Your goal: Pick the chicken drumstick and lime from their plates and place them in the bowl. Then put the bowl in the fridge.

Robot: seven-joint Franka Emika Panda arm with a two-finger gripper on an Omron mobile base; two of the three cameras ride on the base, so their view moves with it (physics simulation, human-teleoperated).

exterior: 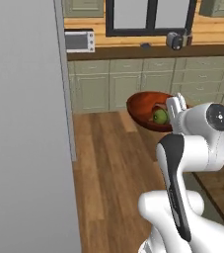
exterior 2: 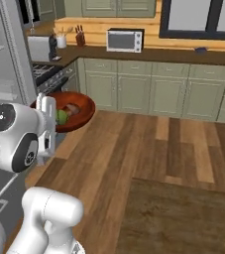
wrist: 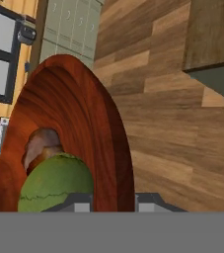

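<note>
Tool (wrist: 113,200) clamped on rim of bowl (wrist: 91,113), lime (wrist: 56,183) and chicken drumstick (wrist: 39,146) inside.

Right part of the rim of the bowl (exterior: 143,111) covered by the white hand in the left base view; left part of the rim likewise covered in the right base view. Chicken drumstick (wrist: 39,144) mostly screened by the lime (wrist: 56,183) in the hand view, thin bone end not to be made out. Lime cut by the lower band there. Fridge (exterior: 24,128) door cropped at the left, top and bottom edges.
</note>
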